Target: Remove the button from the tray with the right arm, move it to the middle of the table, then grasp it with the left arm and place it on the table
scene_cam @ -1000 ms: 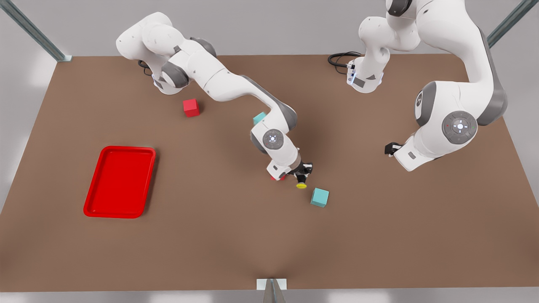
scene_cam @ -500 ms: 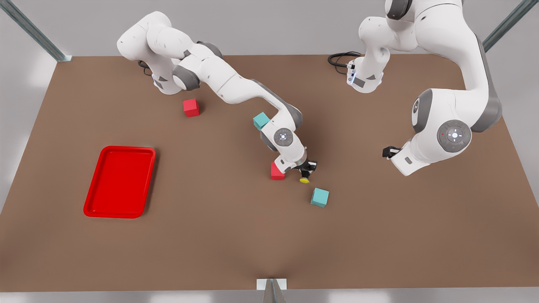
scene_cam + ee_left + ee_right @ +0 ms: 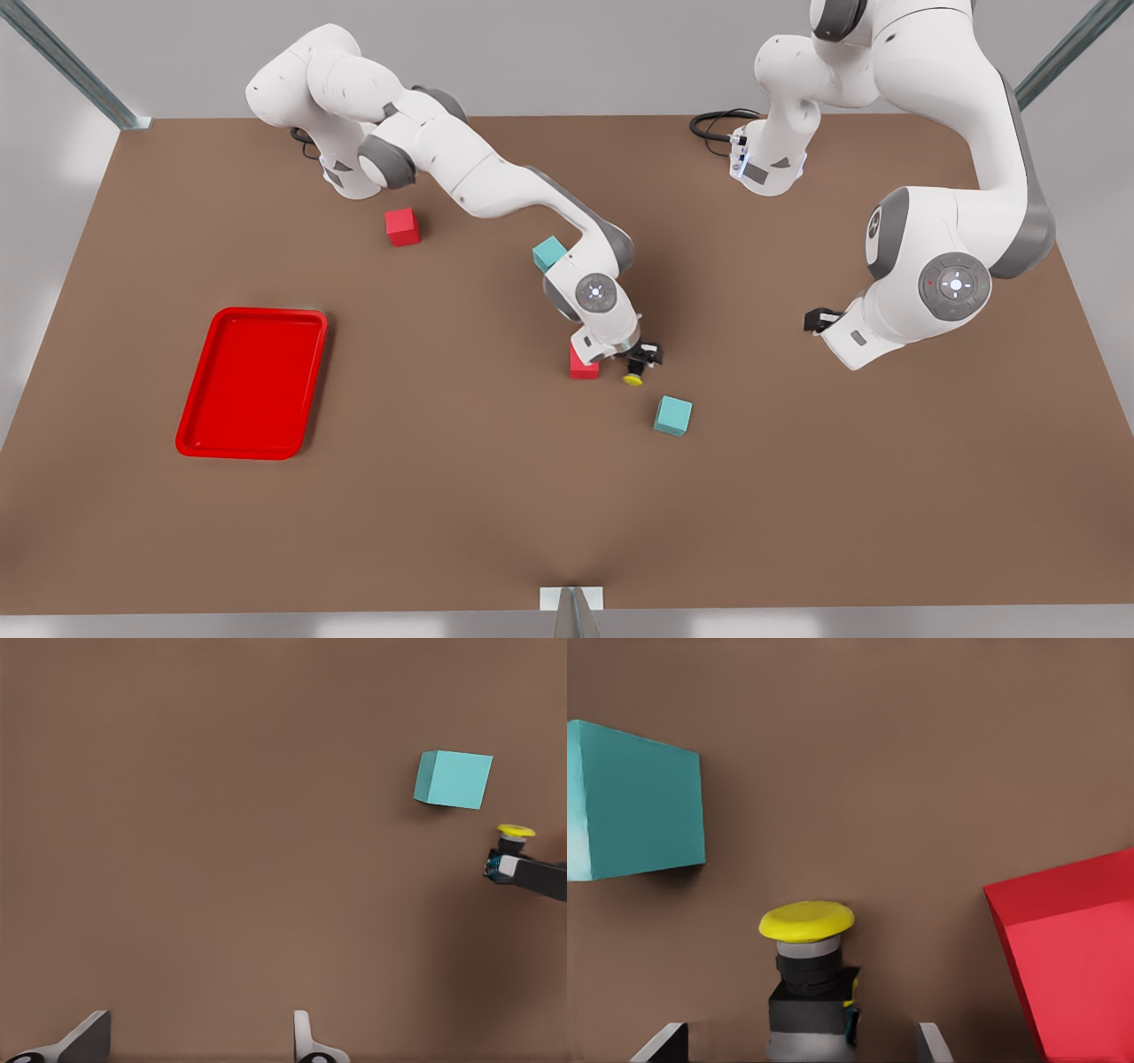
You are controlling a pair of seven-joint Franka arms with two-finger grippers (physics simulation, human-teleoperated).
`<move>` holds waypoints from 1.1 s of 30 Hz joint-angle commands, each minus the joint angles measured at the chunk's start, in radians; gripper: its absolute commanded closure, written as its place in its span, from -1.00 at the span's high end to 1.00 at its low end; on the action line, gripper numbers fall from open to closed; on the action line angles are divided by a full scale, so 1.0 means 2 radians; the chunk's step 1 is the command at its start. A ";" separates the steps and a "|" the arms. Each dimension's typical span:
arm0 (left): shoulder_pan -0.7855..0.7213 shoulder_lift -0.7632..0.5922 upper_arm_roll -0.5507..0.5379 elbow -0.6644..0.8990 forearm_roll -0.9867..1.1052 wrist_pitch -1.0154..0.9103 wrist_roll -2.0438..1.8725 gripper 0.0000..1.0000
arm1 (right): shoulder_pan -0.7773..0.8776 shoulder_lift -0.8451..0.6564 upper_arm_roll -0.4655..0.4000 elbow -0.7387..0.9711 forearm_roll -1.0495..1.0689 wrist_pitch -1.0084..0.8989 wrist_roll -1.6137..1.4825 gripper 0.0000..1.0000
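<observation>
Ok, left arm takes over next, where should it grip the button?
Probably take the button by its yellow cap, coming from the cap end: the dark base sits at the right gripper, so just the cap juts free. The left gripper waits open.

**Simulated two-arm robot workcell**

A bare laboratory-style test bench, rendered by a simulator. A plain brown table [image 3: 461, 514] fills the frame, bounded by grey walls and metal frame struts [image 3: 66, 62] at the upper corners. Two white jointed arms [image 3: 478, 182] are bolted near the top edge, a black cable [image 3: 713, 124] coiled beside one base. Plain coloured cubes [image 3: 673, 416] and a red tray [image 3: 252, 383] serve as props.
</observation>
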 commanded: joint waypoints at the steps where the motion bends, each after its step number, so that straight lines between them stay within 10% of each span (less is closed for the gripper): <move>1: 0.000 -0.001 0.000 0.000 0.000 0.000 0.000 1.00 | -0.001 -0.011 -0.008 0.001 -0.001 -0.005 0.029 1.00; 5: 0.000 -0.001 0.000 0.000 0.000 0.000 -0.002 1.00 | -0.020 -0.064 -0.022 -0.001 -0.032 -0.011 0.028 1.00; 9: -0.051 0.041 -0.001 0.015 -0.069 0.003 -0.296 1.00 | -0.099 -0.186 -0.025 -0.001 -0.108 -0.238 -0.149 1.00; 15: -0.166 0.183 -0.001 0.011 -0.164 0.296 -0.526 1.00 | -0.324 -0.412 -0.028 -0.201 -0.110 -0.377 -0.535 1.00; 16: -0.172 0.197 -0.001 0.007 -0.164 0.338 -0.526 1.00 | -0.366 -0.437 0.030 -0.246 -0.153 -0.335 -0.525 1.00; 21: -0.179 0.223 -0.012 -0.003 -0.158 0.407 -0.299 1.00 | -0.390 -0.465 0.135 -0.291 -0.206 -0.317 -0.414 1.00; 33: -0.191 0.198 -0.011 -0.087 -0.116 0.411 0.001 1.00 | -0.411 -0.464 0.142 -0.217 -0.219 -0.447 -0.395 1.00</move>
